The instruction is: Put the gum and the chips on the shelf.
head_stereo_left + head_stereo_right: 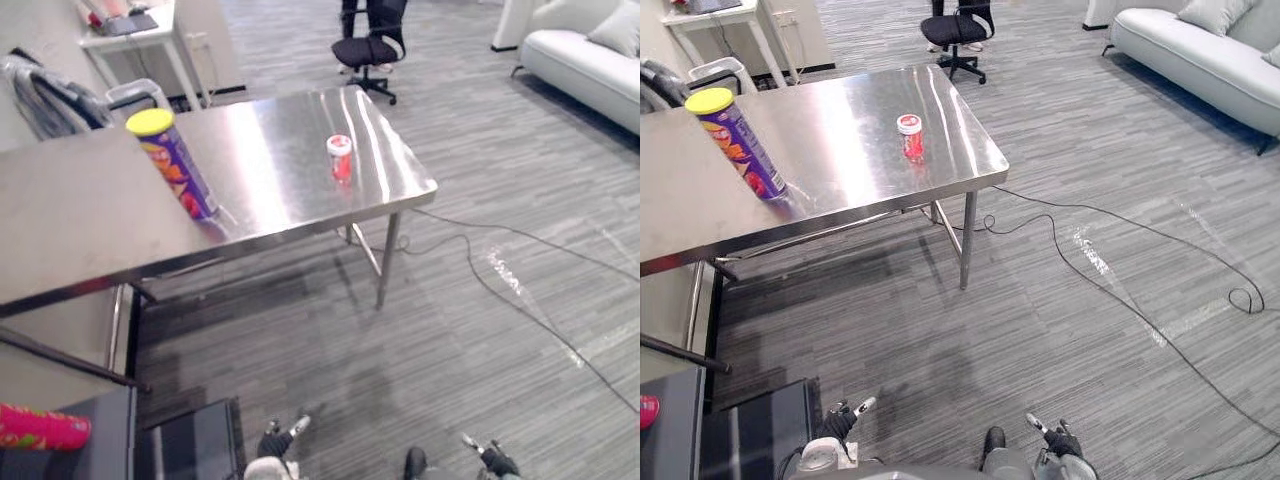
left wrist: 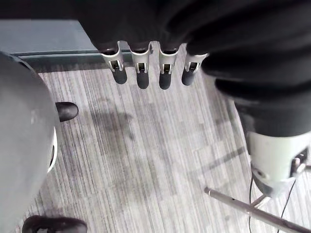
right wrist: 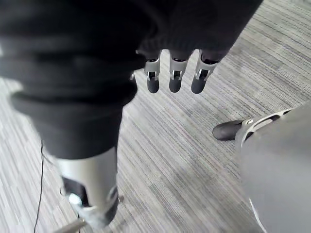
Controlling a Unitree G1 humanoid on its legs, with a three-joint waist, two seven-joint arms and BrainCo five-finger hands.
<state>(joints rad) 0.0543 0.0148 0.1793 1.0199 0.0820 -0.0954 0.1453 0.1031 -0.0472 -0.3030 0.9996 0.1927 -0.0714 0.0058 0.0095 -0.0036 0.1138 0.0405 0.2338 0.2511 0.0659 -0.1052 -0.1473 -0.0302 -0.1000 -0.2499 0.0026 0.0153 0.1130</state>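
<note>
- One steel desk stands on grey carpet ahead of the robot, and both of the task's things are on it.
- One chips can: a tall purple tube with a yellow lid and orange-red print down its side. It stands upright on the desk's left part, near the front edge.
- One gum tub: short and red with a white lid. It stands upright towards the desk's right end, well apart from the chips can.
- Nothing touches either thing, and bare steel lies between them.
- Two hands, both low and near the robot, well short of the desk.
- The left hand hangs over the carpet. Its fingers are straight, side by side in a row with small gaps between them, and they hold nothing.
- The right hand hangs the same way, fingers relaxed and pointing down at the floor, with nothing in them.
- One pink tube lies on its side at the lower left, on a dark flat surface below the level of the desk. I cannot tell what that surface belongs to.
- One black office chair stands beyond the desk's far edge.
- One pale sofa stands far to the right, with two cushions on it.
- One small white desk stands at the far left, with one light bin beside it.
</note>
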